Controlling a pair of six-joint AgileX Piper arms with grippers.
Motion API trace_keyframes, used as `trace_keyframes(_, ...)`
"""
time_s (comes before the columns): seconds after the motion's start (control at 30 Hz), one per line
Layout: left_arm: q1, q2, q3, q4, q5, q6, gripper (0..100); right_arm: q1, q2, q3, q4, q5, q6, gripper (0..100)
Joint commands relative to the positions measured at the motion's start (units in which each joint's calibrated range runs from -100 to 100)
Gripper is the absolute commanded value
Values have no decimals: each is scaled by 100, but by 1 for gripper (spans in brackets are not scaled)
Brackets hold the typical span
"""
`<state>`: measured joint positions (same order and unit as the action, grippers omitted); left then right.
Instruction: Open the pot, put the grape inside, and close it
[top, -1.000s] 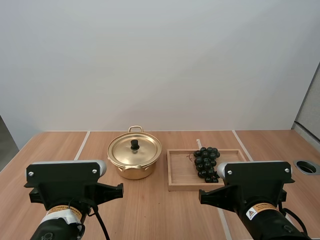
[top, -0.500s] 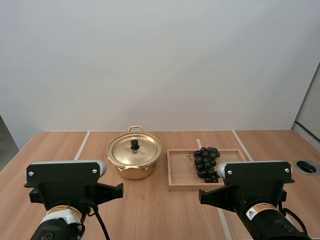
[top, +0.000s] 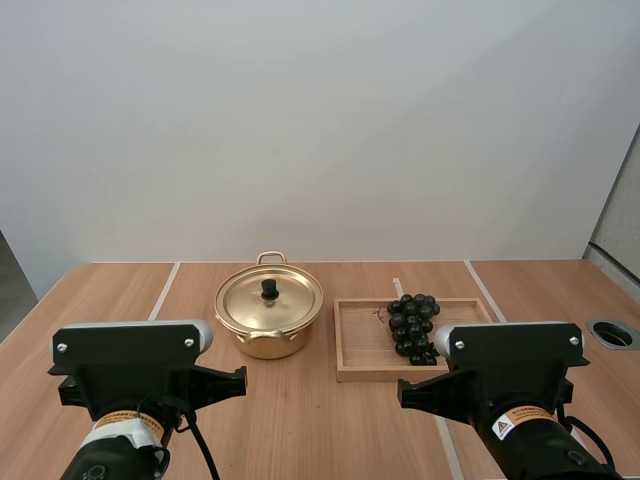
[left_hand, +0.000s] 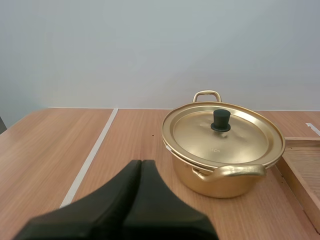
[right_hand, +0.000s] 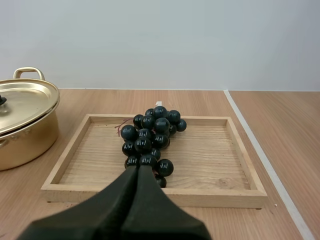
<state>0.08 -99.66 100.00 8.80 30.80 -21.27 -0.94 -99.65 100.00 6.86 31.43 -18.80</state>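
Note:
A golden pot (top: 268, 318) stands on the table with its lid (top: 269, 298) on, a black knob (top: 269, 288) at the centre. To its right a dark bunch of grapes (top: 413, 325) lies in a wooden tray (top: 362, 350). My left gripper (left_hand: 141, 165) is shut on nothing, held well above the table to the front left of the pot (left_hand: 223, 150), short of its near handle. My right gripper (right_hand: 138, 170) is shut too, its tip just before the tray's near rim, pointing at the grapes (right_hand: 150, 137).
The tray (right_hand: 240, 150) sits close beside the pot (right_hand: 22, 125). A round dark hole (top: 612, 334) is set in the table at the far right. Pale seams run across the wooden tabletop (top: 120, 300).

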Motion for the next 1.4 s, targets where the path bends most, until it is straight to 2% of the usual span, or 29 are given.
trace_keyframes(0.0, 4, -34, 0, -127, -127, -63, 0, 10, -35, 0, -36, -4, 21, 0)
trace_keyframes(1.23, 4, -34, 0, -127, -127, -63, 0, 10, -35, 0, -36, -4, 21, 0)
trace_keyframes(1.37, 4, -34, 0, -127, -529, -52, 0, 10, -35, 0, -36, -141, 21, 0)
